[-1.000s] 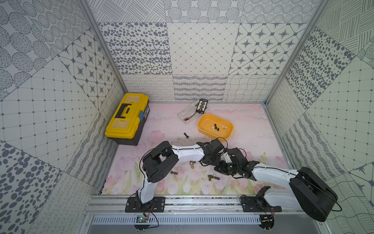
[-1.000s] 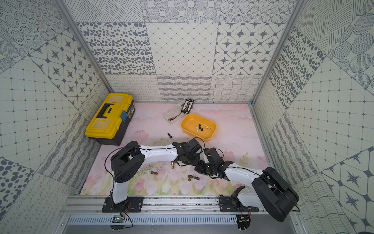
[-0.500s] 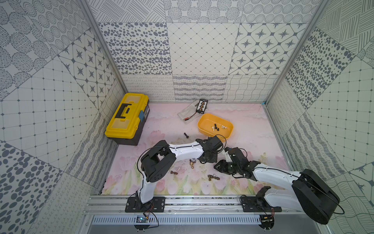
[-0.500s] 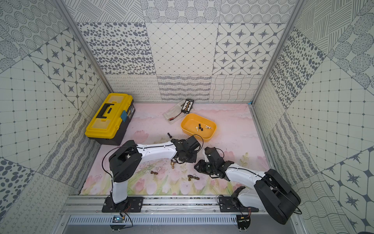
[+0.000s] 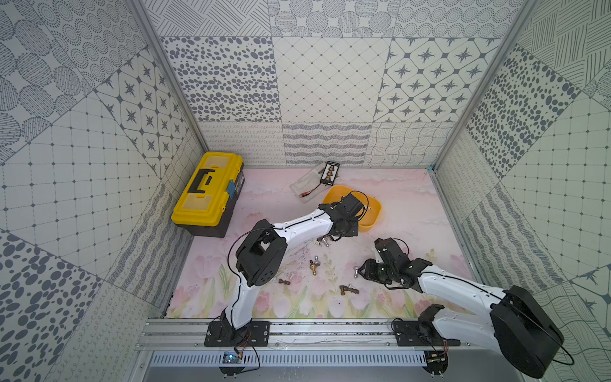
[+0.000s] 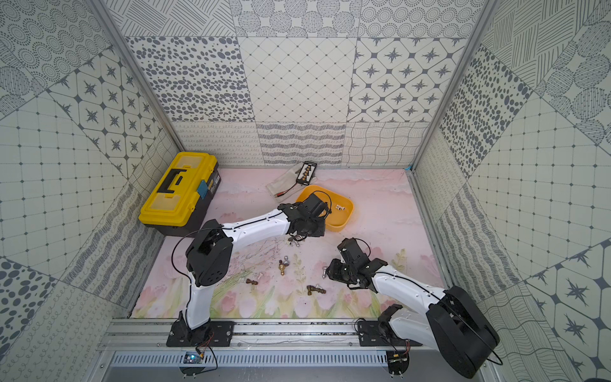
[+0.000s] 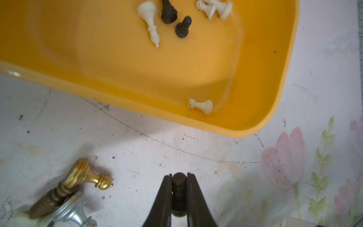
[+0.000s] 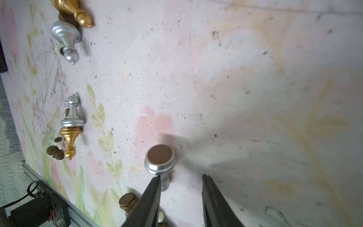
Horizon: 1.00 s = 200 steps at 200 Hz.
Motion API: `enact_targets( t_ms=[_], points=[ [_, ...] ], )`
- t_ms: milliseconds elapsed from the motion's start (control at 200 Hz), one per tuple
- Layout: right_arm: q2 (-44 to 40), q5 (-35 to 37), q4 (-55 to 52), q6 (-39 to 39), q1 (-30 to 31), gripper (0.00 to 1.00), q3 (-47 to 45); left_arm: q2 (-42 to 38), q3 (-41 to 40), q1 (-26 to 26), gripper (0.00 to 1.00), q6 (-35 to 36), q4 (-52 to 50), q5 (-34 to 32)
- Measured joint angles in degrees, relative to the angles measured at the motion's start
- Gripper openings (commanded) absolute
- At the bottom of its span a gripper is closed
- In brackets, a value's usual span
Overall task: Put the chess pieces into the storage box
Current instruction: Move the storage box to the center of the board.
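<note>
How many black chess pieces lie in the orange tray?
2. In the left wrist view, a black piece and a black pawn sit side by side in the storage box. The view crops the box, so others may be hidden.

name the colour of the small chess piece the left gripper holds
Dark brown; the small turned chess piece shows best in the left wrist view.

Yellow-orange storage box (image 7: 255, 78) with cream-white and black chess pieces (image 7: 149, 17); dark brown piece (image 7: 178, 196) in the dark left pincer (image 7: 178, 175). Tabletop (image 8: 255, 78): pale pink, faded tulip-and-leaf print, bearing a gold piece (image 8: 69, 139) and a silver piece (image 8: 72, 114).
</note>
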Motion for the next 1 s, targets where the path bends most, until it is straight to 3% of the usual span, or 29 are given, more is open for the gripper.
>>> enact_targets(
  t_ms=[150, 400, 1000],
  points=[
    [-3.52, 1.44, -0.98, -0.2, -1.99, 0.43, 0.55, 7.85, 11.67, 1.9, 0.08, 4.02, -0.17, -0.48],
    [-0.22, 0.13, -0.96, -0.83, -4.81, 0.43, 2.1, 17.68, 24.9, 4.87, 0.1, 7.48, -0.39, -1.22],
    [-0.5, -3.08, -1.4, -0.59, -6.12, 0.42, 1.79, 13.94, 25.7, 6.56, 0.11, 8.11, 3.43, 3.98]
  ],
)
